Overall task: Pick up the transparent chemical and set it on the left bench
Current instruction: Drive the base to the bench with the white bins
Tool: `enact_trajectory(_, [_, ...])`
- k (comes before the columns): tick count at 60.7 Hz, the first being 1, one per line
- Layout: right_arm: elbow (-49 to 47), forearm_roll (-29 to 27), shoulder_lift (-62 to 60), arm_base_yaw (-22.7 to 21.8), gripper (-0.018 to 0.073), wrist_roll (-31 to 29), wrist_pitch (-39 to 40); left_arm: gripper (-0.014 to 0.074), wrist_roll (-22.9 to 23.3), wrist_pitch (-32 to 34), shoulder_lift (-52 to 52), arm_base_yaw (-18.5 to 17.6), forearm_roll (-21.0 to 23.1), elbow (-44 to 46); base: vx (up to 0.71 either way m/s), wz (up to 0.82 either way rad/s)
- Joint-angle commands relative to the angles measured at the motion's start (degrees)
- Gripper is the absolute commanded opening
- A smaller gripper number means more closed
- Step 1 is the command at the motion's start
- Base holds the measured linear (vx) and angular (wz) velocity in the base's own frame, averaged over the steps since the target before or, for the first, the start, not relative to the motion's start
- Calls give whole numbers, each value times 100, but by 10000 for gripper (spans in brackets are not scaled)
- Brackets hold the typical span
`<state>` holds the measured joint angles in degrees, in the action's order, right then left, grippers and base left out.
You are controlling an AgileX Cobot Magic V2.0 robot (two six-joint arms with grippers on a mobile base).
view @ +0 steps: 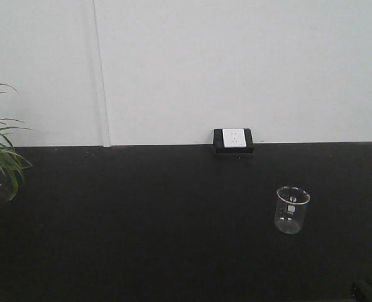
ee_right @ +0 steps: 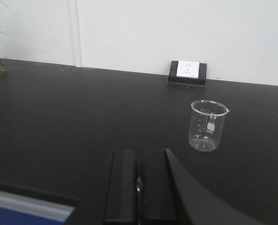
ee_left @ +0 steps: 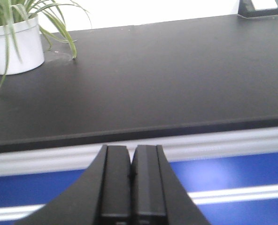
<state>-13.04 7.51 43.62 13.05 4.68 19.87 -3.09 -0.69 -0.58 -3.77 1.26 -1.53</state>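
In the right wrist view my right gripper (ee_right: 139,153) is shut with nothing in it. Only a small glint shows in the seam between the two black fingers. The gripper hovers over the near part of a black worktop (ee_right: 73,117). An empty glass beaker (ee_right: 207,125) stands ahead of it to the right. In the left wrist view my left gripper (ee_left: 131,149) is shut with nothing in it, just off the worktop's front edge (ee_left: 143,133). The left bench is out of view.
A white wall socket in a black frame (view: 234,139) sits at the back of the worktop against the white wall. The beaker (view: 291,210) stands right of centre. A potted plant in a white pot (ee_left: 14,44) is at the far left. A dark arm part (view: 371,289) shows at the bottom right.
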Motion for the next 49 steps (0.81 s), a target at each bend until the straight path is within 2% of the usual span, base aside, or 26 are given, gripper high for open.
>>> enact_trajectory(1, [-162,1,-28,2,-4,-13,475,-3,45,449,-110,-10,4,-93,-38,2])
enact_trajectory(30, [-162,1,-28,2,-4,-13,475,-3,45,449,-110,-10,4,-93,-38,7])
enact_trajectory(49, [-162,1,-28,2,-4,-13,475,-3,45,449,-110,-10,4,-93,-32,26])
